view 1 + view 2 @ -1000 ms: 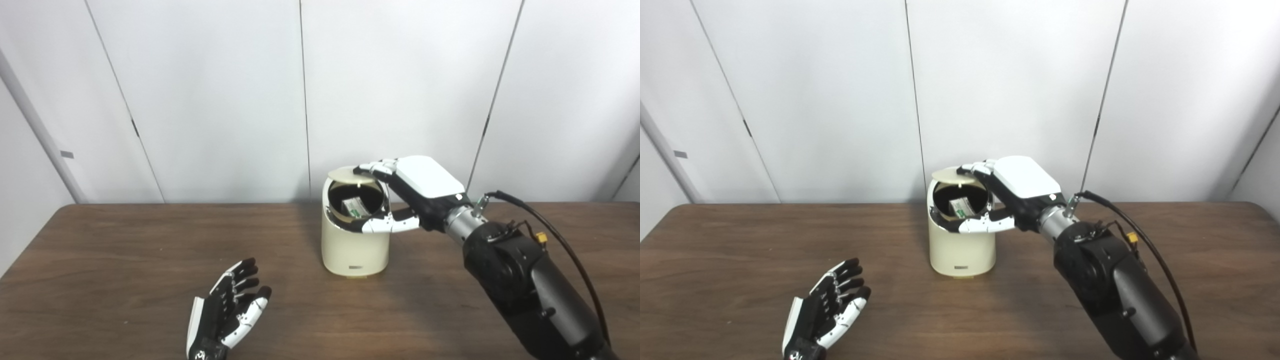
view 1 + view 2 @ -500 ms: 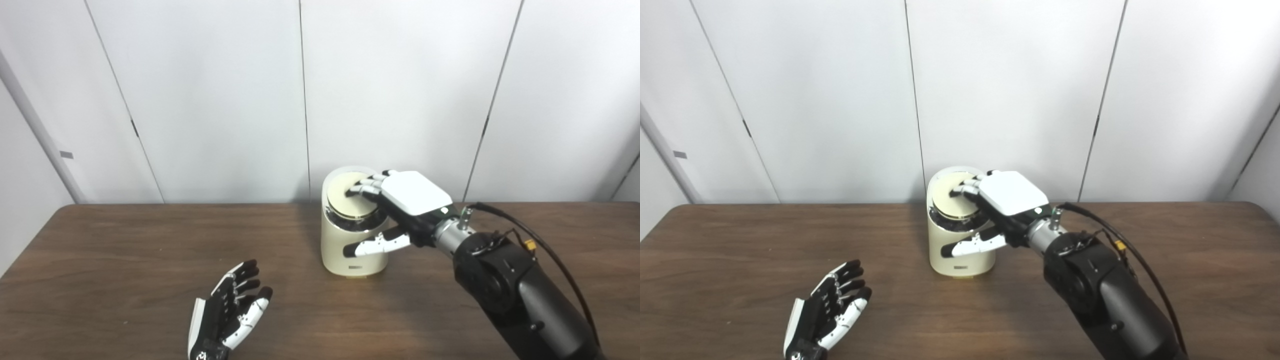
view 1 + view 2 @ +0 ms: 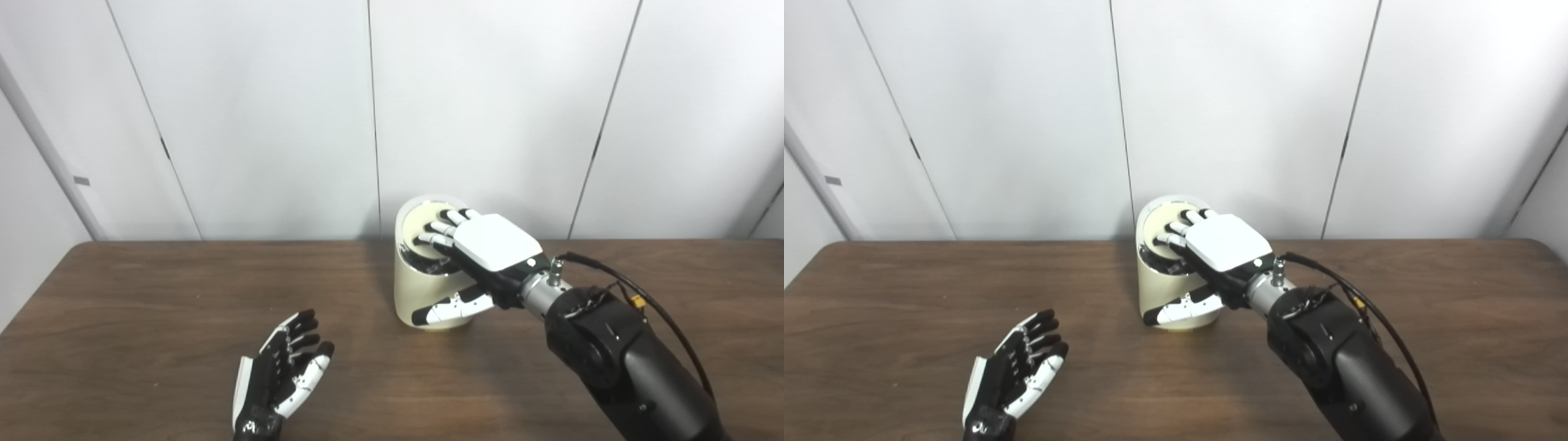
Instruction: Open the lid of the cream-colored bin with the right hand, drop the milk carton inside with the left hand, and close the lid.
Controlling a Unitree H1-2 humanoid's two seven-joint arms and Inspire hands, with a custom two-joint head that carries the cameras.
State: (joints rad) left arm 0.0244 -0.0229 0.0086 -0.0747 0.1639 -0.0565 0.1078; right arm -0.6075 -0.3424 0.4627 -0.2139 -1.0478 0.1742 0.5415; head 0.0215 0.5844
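The cream-colored bin (image 3: pixel 409 294) stands at the middle back of the brown table (image 3: pixel 153 294). Its round lid (image 3: pixel 419 223) lies shut in the rim. My right hand (image 3: pixel 485 246) rests flat on the lid, fingers spread over it and the thumb (image 3: pixel 444 310) across the bin's front wall. It holds nothing. My left hand (image 3: pixel 280 375) is open and empty, palm up, low over the table at the front left, well apart from the bin. The milk carton is not visible with the lid shut.
White wall panels (image 3: pixel 275 110) rise just behind the table's back edge. A black cable (image 3: pixel 649 300) loops off the right forearm. The right arm (image 3: pixel 625 361) crosses the table's right front.
The lid was raised by my right hand, showing the carton inside the bin. The lid has come down shut and the hand lies flat on it. The view has tipped slightly. The left hand has stayed still.
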